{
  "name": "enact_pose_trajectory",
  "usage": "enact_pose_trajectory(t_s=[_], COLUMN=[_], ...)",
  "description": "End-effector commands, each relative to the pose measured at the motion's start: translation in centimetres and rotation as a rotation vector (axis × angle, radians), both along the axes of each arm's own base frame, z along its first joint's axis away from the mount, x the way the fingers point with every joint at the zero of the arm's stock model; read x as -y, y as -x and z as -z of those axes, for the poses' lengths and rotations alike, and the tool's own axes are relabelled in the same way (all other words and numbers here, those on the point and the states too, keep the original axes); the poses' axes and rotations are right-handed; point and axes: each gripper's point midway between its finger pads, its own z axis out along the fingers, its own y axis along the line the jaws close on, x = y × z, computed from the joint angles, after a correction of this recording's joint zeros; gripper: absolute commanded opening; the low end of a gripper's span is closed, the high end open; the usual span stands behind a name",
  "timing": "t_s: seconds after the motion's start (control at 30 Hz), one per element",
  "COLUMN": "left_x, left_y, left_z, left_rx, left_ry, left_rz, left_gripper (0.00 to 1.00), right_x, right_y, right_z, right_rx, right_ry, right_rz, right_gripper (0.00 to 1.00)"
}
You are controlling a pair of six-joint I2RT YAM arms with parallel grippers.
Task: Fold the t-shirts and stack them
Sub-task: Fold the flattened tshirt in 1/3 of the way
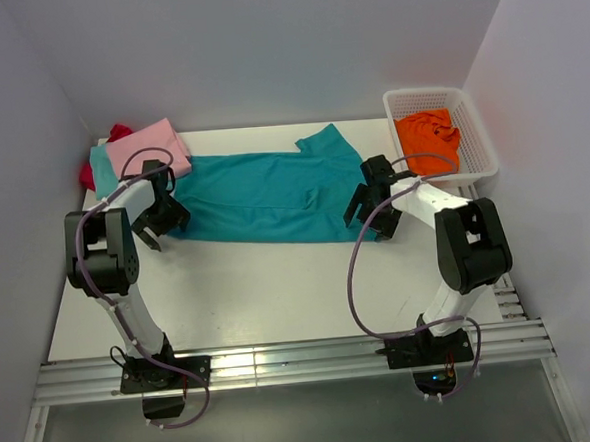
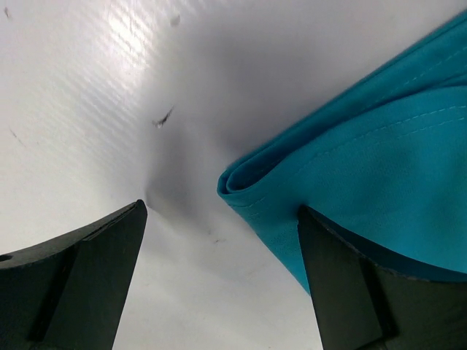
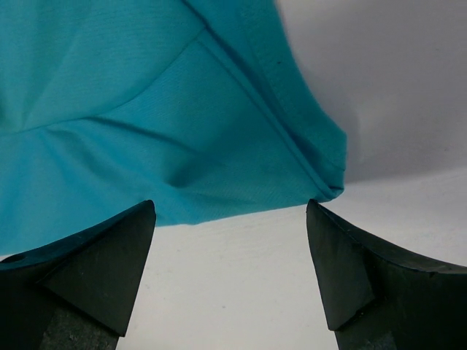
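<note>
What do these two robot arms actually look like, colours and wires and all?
The left arm and right arm match: chunky black joint housings linked by white tubular segments, standing on a silvery metal rail. A purplish-grey cable loops loosely alongside each, from base toward wrist. The jaws are matte black and wedge-shaped. No sleeves or readable markings show.

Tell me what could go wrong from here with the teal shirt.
1. The left gripper stands open at the teal shirt's layered corner; closing may catch only some layers.
2. The right gripper is open with the other corner near one finger, so a pinch may miss.
3. The pink shirt lies close by; lifting the teal one may drag it.
</note>
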Motion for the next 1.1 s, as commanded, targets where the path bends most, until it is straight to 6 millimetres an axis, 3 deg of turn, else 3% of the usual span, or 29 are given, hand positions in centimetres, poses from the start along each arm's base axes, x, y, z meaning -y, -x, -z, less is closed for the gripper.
enact_pose_trajectory(t_s=[0.0, 0.1, 0.27, 0.37, 0.4, 0.43, 0.47, 0.5, 0.73, 0.77, 0.87, 0.93, 1.07], left_x=[-0.6, -1.7, -1.7, -1.7, -1.7, -1.7, -1.6, -1.6, -1.3, -1.3, -1.2, -1.1, -0.2], left_y=[-2.5, -2.9, -3.5, -3.6, -3.7, -3.7, -3.8, -3.8, -4.1, -4.0, -3.7, -3.1, -1.2], left_z=[-0.6, -0.2, 1.0, 1.5, 1.6, 1.6, 1.7, 1.8, 2.5, 2.6, 2.7, 2.5, 1.5], left_rx=[0.056, 0.057, 0.034, 0.023, 0.023, 0.022, 0.023, 0.021, 0.009, 0.008, -0.002, -0.005, 0.01], left_ry=[-0.017, -0.01, -0.003, -0.001, 0.001, 0.001, 0.005, 0.007, 0.02, 0.023, 0.026, 0.033, 0.064], left_rz=[-0.02, -0.05, -0.046, -0.044, -0.043, -0.043, -0.043, -0.041, -0.03, -0.03, -0.035, -0.037, -0.038], left_gripper=[0.91, 0.91, 0.9, 0.86, 0.85, 0.83, 0.77, 0.74, 0.42, 0.25, 0.0, 0.0, 0.0], right_x=[1.6, 2.2, 3.0, 3.1, 3.2, 3.2, 3.4, 3.5, 3.6, 3.7, 4.0, 4.4, 4.7], right_y=[-1.3, -0.7, -0.3, -0.2, -0.1, 0.0, 0.1, 0.2, 0.2, 0.3, 0.4, 0.8, 3.3], right_z=[-0.3, 0.2, 1.4, 2.1, 2.2, 2.4, 2.7, 2.9, 3.2, 3.1, 2.5, 2.0, 1.2], right_rx=[0.011, -0.026, -0.079, -0.107, -0.113, -0.12, -0.13, -0.138, -0.146, -0.151, -0.155, -0.153, -0.192], right_ry=[0.078, 0.105, 0.15, 0.16, 0.166, 0.169, 0.178, 0.187, 0.189, 0.195, 0.213, 0.231, 0.225], right_rz=[0.062, 0.088, 0.109, 0.114, 0.116, 0.116, 0.119, 0.124, 0.112, 0.108, 0.103, 0.101, 0.109], right_gripper=[0.9, 0.88, 0.83, 0.51, 0.35, 0.28, 0.21, 0.07, 0.0, 0.0, 0.0, 0.0, 0.0])
